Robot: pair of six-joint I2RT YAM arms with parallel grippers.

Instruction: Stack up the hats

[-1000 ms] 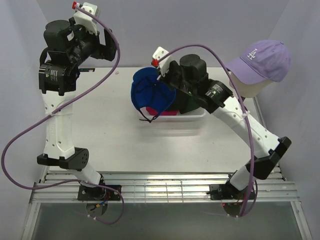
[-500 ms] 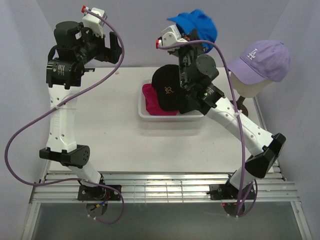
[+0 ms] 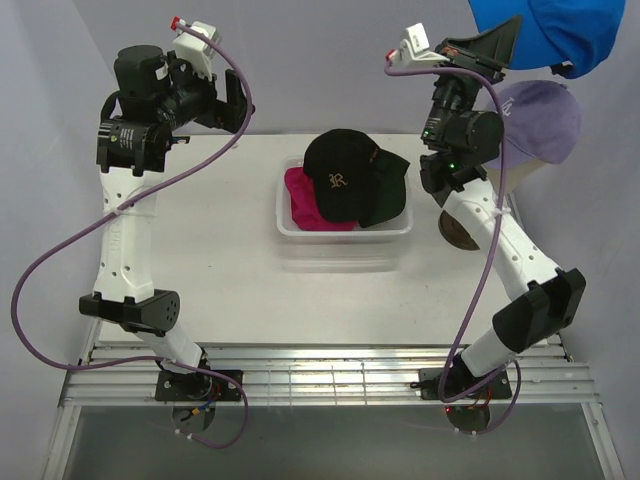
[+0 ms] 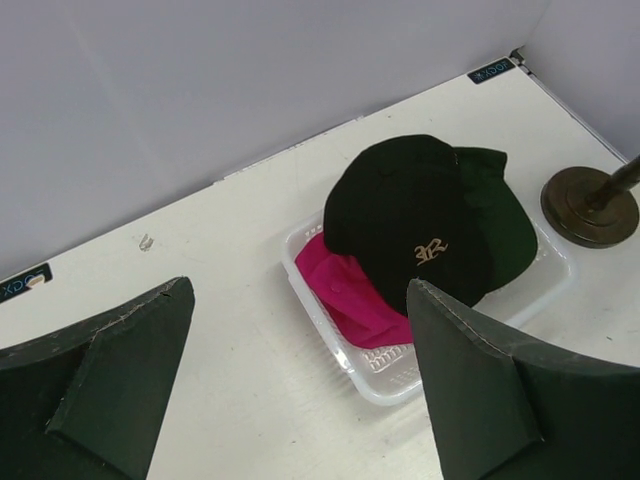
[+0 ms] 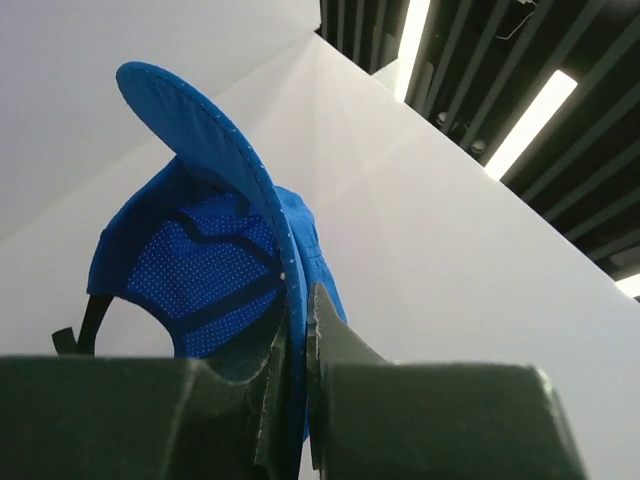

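Observation:
My right gripper [image 3: 505,38] is shut on the brim of the bright blue hat [image 3: 560,30] and holds it high above the lavender hat [image 3: 540,115], which sits on the mannequin head. In the right wrist view the blue hat [image 5: 215,260] hangs with its mesh inside showing, brim pinched between the fingers [image 5: 330,340]. The black hat with gold emblem [image 3: 338,175] lies on the magenta hat [image 3: 300,200] and the dark green hat [image 3: 388,190] in the white basket [image 3: 345,232]. My left gripper [image 3: 232,100] is open, raised at the back left.
The mannequin's brown round base [image 3: 458,228] stands right of the basket, also seen in the left wrist view [image 4: 590,205]. Grey walls close in the table at the back and sides. A metal rail [image 3: 330,380] runs along the near edge.
My right arm has lifted the blue hat out of the basket and swung it up and right, over the lavender hat. The black hat now shows on top in the basket. The left arm shifted slightly.

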